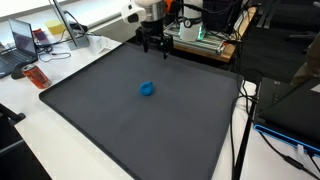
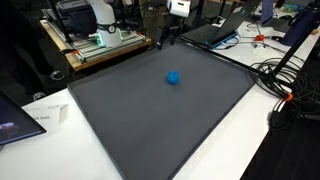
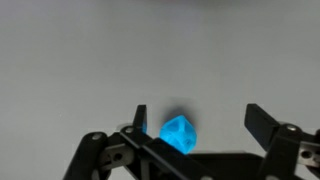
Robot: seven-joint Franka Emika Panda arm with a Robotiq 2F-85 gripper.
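Tool (image 1: pixel 152 47) spread wide, empty, high above blue block (image 1: pixel 147 88) on tabletop (image 1: pixel 110 125); hover step, seemingly; gripping block calls for straight descent

The blue lump (image 3: pixel 178 133), low in the centre of the wrist view, has a faceted, smooth skin with a bright, slightly glossy look; whether it is foam, rubber or plastic cannot be told. Under it lies a dark grey mat (image 1: pixel 120 125) that fills the middle of both exterior views: matt, even, with no sheen. The gripper (image 3: pixel 199 122), along the bottom edge of the wrist view, is black and matt, hard-edged like plastic or coated metal. The table (image 1: pixel 45 140) around the mat is white and smooth. At upper left in an exterior view a bench (image 2: pixel 105 55) shows a pale wooden edge.
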